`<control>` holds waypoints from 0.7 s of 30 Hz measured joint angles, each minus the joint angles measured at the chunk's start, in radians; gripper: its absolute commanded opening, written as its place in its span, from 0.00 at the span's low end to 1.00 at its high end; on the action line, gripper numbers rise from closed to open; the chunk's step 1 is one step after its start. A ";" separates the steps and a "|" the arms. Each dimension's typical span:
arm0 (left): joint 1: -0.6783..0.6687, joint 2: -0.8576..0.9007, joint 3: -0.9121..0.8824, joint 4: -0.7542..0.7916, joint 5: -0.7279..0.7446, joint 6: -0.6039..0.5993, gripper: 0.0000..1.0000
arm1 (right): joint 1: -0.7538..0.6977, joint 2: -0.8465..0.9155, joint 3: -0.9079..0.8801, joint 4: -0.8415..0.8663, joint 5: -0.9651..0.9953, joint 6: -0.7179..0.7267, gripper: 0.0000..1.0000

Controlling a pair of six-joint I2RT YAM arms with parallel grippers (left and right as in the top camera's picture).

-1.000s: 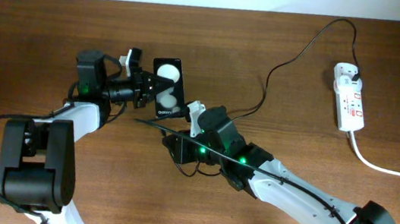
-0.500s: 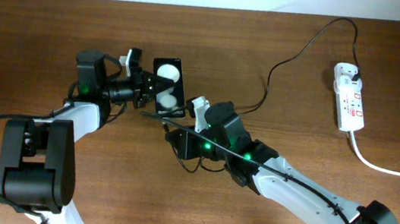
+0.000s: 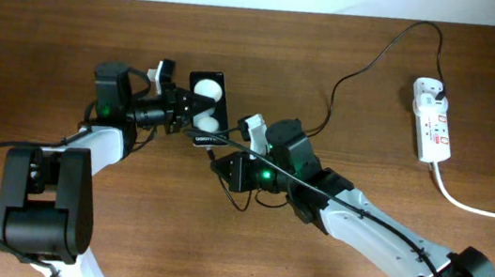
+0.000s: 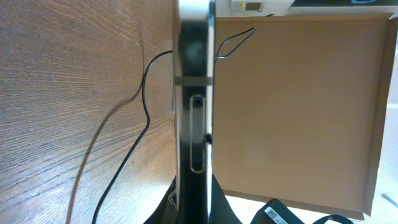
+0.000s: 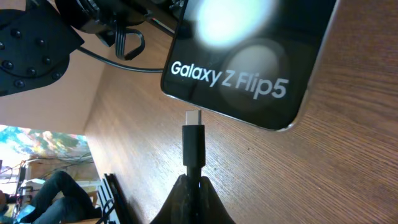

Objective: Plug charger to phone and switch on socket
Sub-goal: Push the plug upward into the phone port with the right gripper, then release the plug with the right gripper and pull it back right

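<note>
The phone [image 3: 206,105] is clamped by its side in the left hand [image 3: 181,111]. The charger [image 5: 193,140] is pinched just behind its plug tip in the right hand [image 5: 190,186], and the tip is held just off the phone's lower edge, not yet touching it. The socket [image 3: 431,120] lies well apart from the phone, unswitched. If the tip is advanced off the port's line, the casing could be struck, the phone shoved in its grip, or the plug twisted askew.

Phone [image 3: 215,103] and socket [image 3: 431,123] well apart
</note>
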 measured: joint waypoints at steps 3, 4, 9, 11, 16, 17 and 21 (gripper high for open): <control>0.000 0.000 0.000 0.000 -0.001 0.000 0.03 | 0.000 -0.001 0.000 -0.013 0.030 0.002 0.04; 0.000 0.000 0.000 0.000 -0.004 0.000 0.03 | 0.000 -0.001 0.000 -0.014 0.039 0.001 0.04; 0.000 0.000 0.000 0.000 -0.016 0.000 0.04 | 0.000 -0.001 0.000 -0.014 0.061 0.001 0.04; 0.000 0.000 0.000 0.000 -0.019 0.000 0.04 | 0.000 -0.001 0.000 -0.010 0.064 0.018 0.04; 0.002 0.000 0.000 0.004 -0.042 0.000 0.04 | 0.008 -0.001 -0.002 0.016 0.102 0.133 0.04; 0.004 0.000 0.000 0.004 -0.045 0.000 0.04 | 0.013 -0.001 -0.002 0.021 0.111 0.145 0.04; 0.008 0.000 0.000 0.004 -0.047 0.000 0.04 | 0.076 -0.001 -0.003 0.033 0.248 0.169 0.04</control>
